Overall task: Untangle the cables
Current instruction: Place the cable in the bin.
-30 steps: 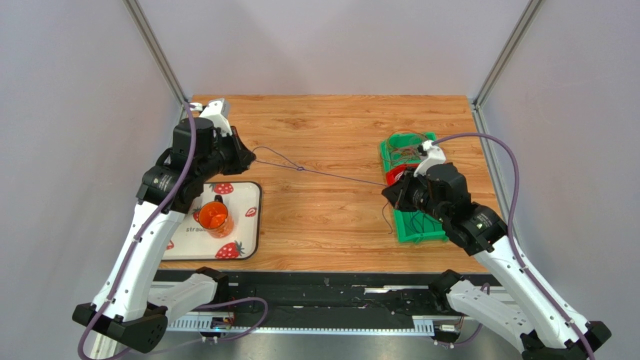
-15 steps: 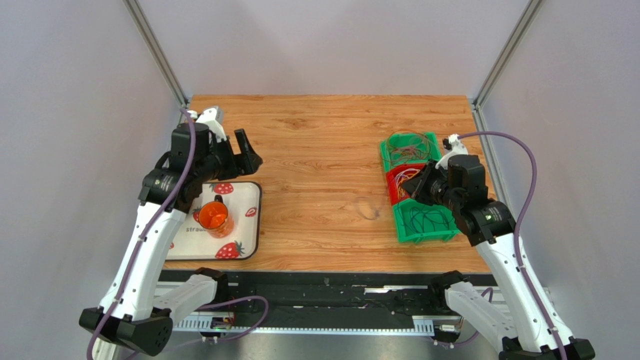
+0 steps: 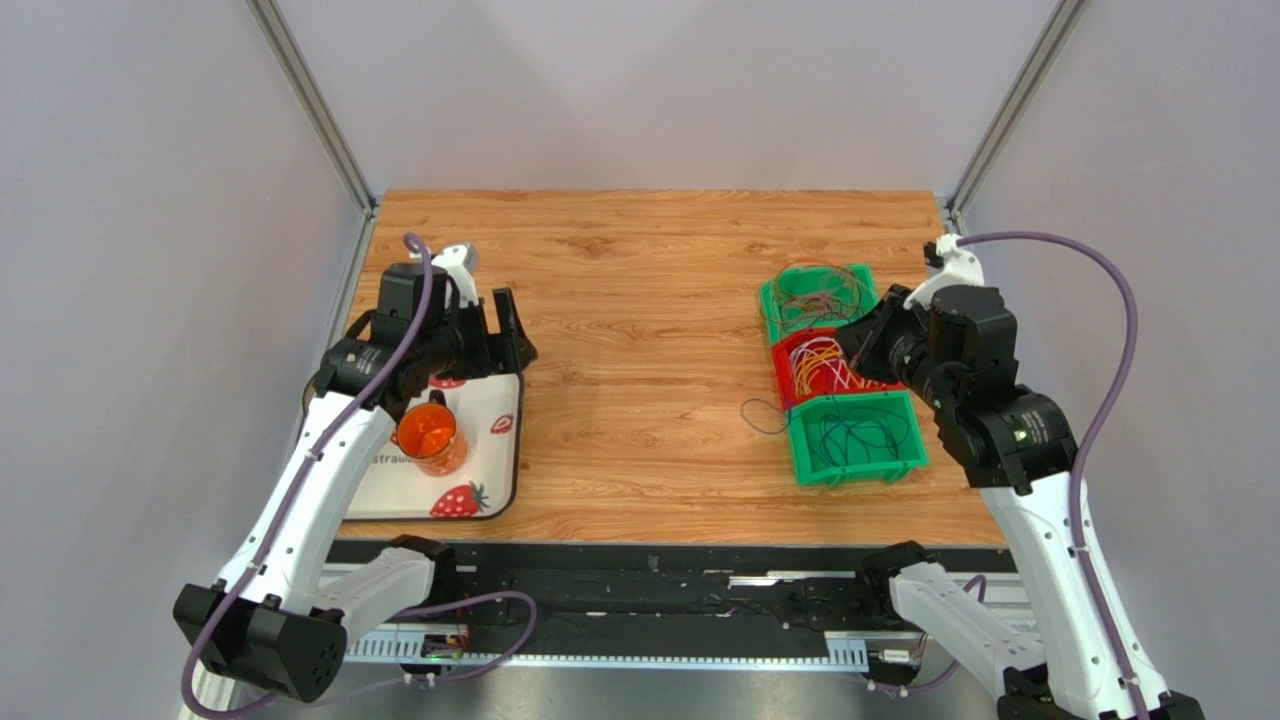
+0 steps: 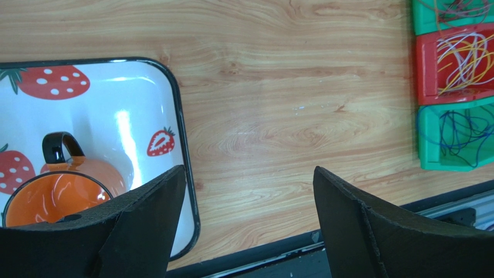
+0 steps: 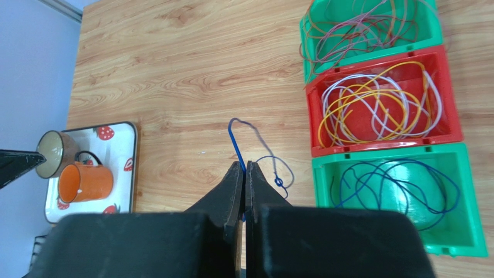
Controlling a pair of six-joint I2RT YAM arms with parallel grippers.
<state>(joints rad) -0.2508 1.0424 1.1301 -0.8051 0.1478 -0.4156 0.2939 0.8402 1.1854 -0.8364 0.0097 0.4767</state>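
Wood-grain tabletop (image 3: 646,285), boxed in by plain pale walls (image 3: 646,90) with metal posts in the back corners. Most of the cables (image 5: 371,107) sit in three bins on the right: purplish ones in the far green bin (image 5: 309,52), yellow, orange and white in the red bin (image 5: 382,146), blue in the near green bin (image 5: 467,197). One blue cable (image 5: 235,145) loops over the wood just left of them, pinched in the right end effector (image 5: 244,168). The left end effector (image 4: 248,172) is spread wide over the corner of the strawberry tray (image 4: 133,92), where an orange mug (image 4: 52,197) sits.

Faint print on the strawberry tray (image 3: 484,458), lettering, partly readable as "straw…"
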